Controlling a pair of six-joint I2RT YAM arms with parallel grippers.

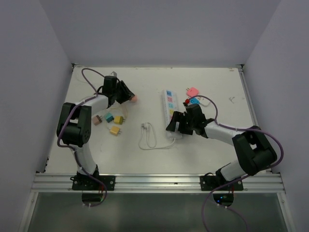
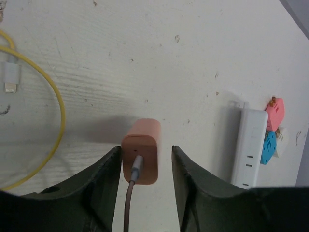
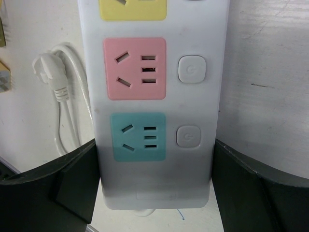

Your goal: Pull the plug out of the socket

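Left fingers (image 2: 104, 183) spread apart on either side of the salmon plug (image 2: 141, 152), one pad close against its side, a clear gap at the other; lifted or resting on the table (image 2: 145, 58), not possible to tell. Brown cable (image 2: 129, 208) leaving the plug's near face, back between the jaws of the left gripper (image 2: 146, 150). Yellow cable (image 2: 57, 96) looped on the table to one side. Plug a short way to the left of the socket in the overhead view. Right fingers (image 3: 72, 179) pressed against both long sides of the socket at its near end, right gripper (image 3: 154, 145) clamped across the white body beside the blue-green outlet face (image 3: 138, 137). Farther along the strip, a pink face (image 3: 134, 68), then a yellow face (image 3: 133, 9), each with a rounded button (image 3: 191, 69) alongside. White cord (image 1: 147, 137) coiled just left of the socket's near end. Pink adapter (image 1: 193, 91) and blue adapter (image 1: 195, 101) just beside the far end. Small coloured adapters (image 1: 115, 129) scattered near the left arm.
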